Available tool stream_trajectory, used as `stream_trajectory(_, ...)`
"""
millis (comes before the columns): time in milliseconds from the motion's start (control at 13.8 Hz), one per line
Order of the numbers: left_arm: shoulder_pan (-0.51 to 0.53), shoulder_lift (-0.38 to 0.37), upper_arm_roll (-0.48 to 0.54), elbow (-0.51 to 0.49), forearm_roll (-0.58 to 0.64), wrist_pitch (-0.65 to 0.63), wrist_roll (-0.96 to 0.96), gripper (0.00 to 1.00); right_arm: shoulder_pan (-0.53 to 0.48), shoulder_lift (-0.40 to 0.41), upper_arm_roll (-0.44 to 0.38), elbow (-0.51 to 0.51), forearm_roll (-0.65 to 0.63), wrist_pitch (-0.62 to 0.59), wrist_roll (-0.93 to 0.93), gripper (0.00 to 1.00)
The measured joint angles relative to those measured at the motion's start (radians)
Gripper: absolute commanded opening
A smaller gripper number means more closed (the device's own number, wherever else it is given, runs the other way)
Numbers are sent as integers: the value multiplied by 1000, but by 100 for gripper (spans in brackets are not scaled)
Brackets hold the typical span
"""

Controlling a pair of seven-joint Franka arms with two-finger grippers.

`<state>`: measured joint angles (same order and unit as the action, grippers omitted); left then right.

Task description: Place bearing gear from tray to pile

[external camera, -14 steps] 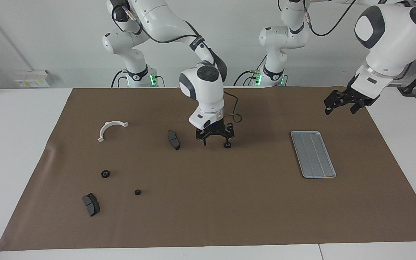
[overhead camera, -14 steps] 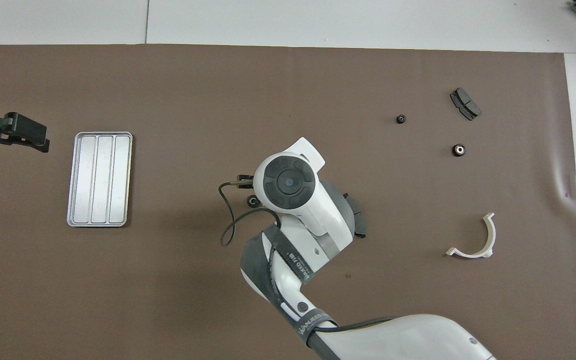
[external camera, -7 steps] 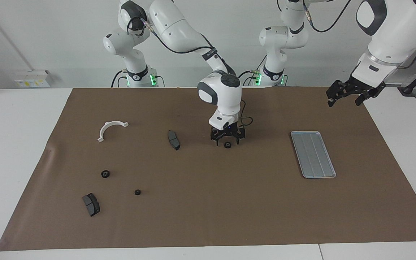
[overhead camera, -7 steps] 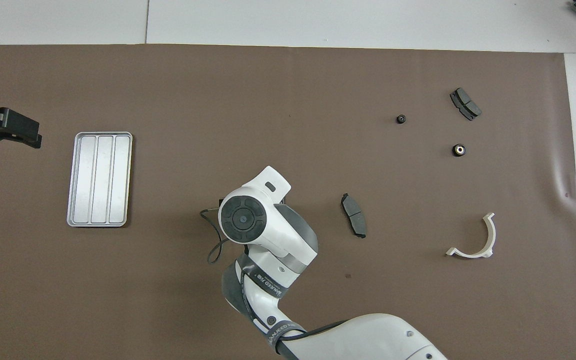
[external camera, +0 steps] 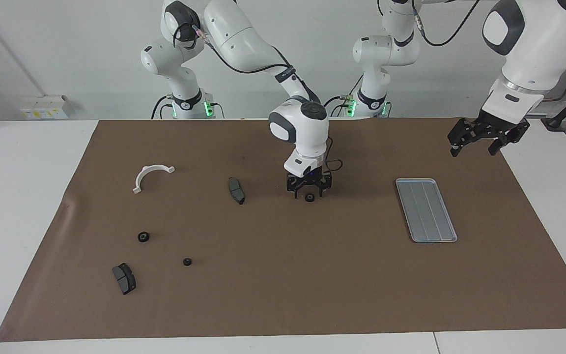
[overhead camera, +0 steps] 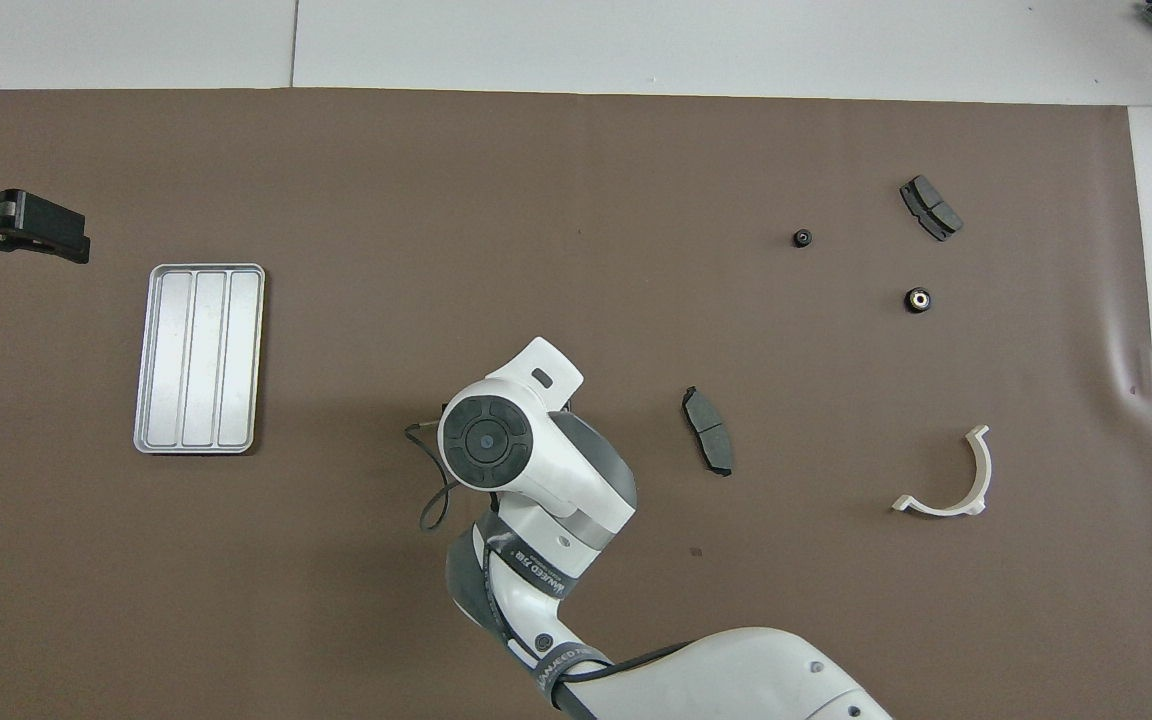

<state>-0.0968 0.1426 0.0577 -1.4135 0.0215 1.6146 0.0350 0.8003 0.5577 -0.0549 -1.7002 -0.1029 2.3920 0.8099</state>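
The right gripper [external camera: 308, 191] is low over the brown mat [external camera: 283, 295] at mid-bench, its jaws spread to either side of a small black bearing gear [external camera: 309, 197] that lies on the mat; whether the jaws touch the gear cannot be told. In the overhead view the right arm's wrist covers this gear. The gear lies between the tray [external camera: 426, 210] and the nearest brake pad [external camera: 236, 190], well apart from the tray.

The tray holds nothing visible — only its lengthwise ridges show [overhead camera: 200, 357].

Relative to the tray, the pile lies toward the right arm's end of the bench: a white half-ring bracket [external camera: 151, 176], a second brake pad [external camera: 124, 278], and two more small black gears [external camera: 143, 237] [external camera: 187, 261] lying loose on the mat.

The left gripper [external camera: 488, 135] waits raised over the mat's edge near the tray, jaws released and holding nothing.
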Motion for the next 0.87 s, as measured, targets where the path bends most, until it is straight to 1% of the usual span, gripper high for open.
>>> stream_trajectory(72, 0, -1, -1, -7, 0, 5, 0, 100, 0, 0, 0, -1, 0, 0, 0, 56)
stream_trajectory(145, 0, -2, -1, -13, 0, 9, 0, 100, 0, -1, -1, -1, -2, -2, 0, 41)
stream_trajectory(217, 0, -6, -1, -24, 0, 23, 0, 100, 0, -2, -2, -1, -2, -3, 0, 17)
stream_trajectory(289, 0, -11, -1, -41, 0, 48, 0, 100, 0, -4, -3, -1, -3, -7, 0, 0)
stream_trajectory(362, 0, -19, -1, -67, 0, 79, 0, 100, 0, -7, -4, 0, -3, -10, 0, 0)
stream_trajectory(506, 0, -35, -1, -104, 0, 102, 0, 100, 1, -8, -4, -1, -3, -10, 0, 0)
stream_trajectory(651, 0, -42, -1, -114, 0, 106, 0, 100, 1, -8, -4, 6, -3, -26, 0, 0)
stream_trajectory(868, 0, -45, -1, -117, 0, 106, 0, 100, -8, -21, -14, 43, -3, -86, 0, 0)
